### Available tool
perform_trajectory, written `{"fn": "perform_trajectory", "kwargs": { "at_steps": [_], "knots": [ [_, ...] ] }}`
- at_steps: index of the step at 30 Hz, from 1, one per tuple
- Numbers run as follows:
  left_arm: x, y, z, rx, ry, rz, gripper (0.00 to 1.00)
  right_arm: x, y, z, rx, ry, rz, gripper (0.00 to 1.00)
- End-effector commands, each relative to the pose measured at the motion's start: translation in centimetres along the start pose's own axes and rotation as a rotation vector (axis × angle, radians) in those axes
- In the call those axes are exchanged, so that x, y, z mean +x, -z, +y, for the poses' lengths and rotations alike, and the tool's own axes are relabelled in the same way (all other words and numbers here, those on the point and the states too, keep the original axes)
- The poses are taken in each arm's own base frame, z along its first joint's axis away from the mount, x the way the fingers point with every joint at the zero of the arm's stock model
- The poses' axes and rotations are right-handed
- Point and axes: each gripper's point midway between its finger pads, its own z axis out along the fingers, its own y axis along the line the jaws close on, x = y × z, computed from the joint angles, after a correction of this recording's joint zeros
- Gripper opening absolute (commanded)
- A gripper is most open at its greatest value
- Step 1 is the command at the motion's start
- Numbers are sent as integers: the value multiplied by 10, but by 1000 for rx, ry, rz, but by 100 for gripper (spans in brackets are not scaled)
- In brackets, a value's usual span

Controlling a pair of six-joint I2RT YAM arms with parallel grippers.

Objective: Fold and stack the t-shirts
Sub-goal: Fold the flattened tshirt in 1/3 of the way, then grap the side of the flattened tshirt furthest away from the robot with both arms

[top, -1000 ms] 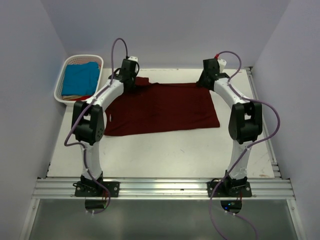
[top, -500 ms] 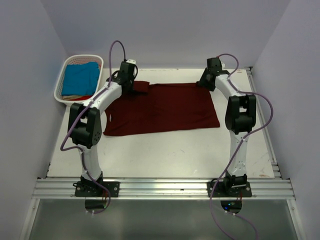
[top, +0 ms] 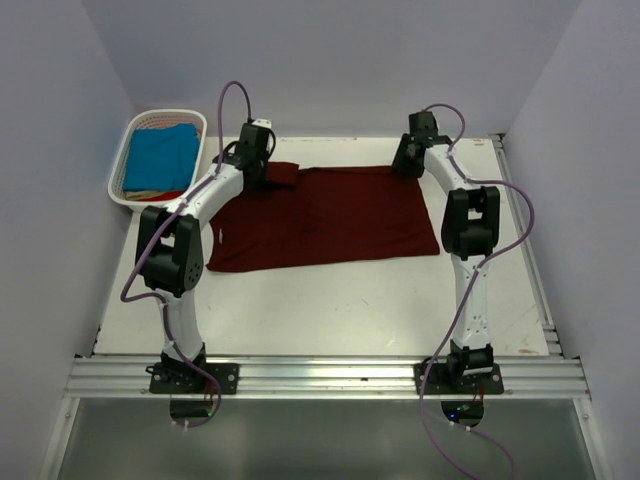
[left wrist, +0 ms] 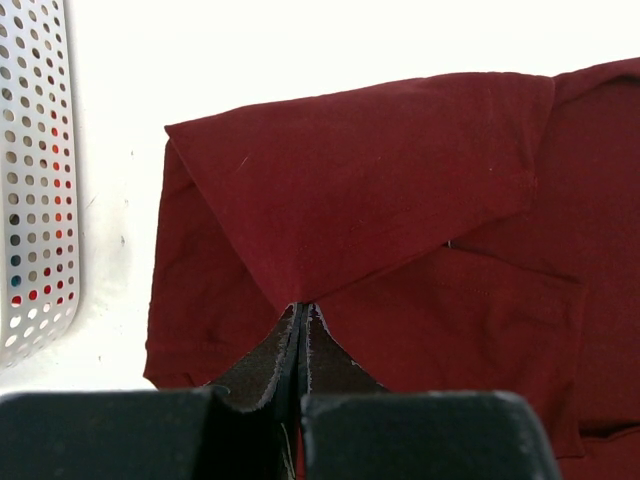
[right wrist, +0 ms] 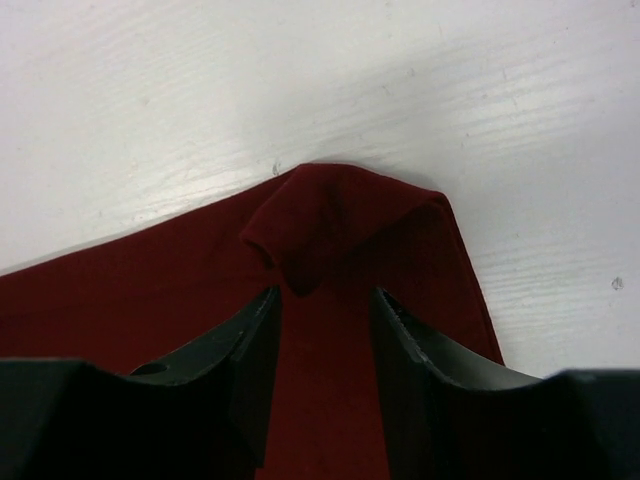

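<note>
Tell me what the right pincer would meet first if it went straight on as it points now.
Probably the bunched corner of the maroon t-shirt, just ahead of the right pincer; depth is unclear.

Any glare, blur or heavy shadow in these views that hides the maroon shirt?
Top external: even light, sharp; the maroon t-shirt stands clear on the white table. Left wrist: the table is blown out to white, the left gripper close and soft-edged. Right wrist: uneven shading across the table, the right gripper dark and slightly blurred.

Bright, even overhead light, table blown out white, soft shadow beyond right hand, sharp focus.
</note>
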Motion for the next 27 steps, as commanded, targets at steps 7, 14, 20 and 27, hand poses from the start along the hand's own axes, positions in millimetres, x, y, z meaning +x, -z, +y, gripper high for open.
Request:
{"fn": "perform_trajectory", "kwargs": {
  "at_steps": [7,14,20,27],
  "knots": [
    [-12,3,3,1,36,-34,0,-8,-4,-4,17,55,-16,24],
    [-11,2,3,-1,35,-30,0,-18,-2,-3,22,71,-52,26],
    [-9,0,2,1,34,-24,0,-23,-3,-2,12,87,-68,32],
    [-7,-2,1,4,34,-16,0,-28,-9,3,-15,119,-91,31]
  ]
}}
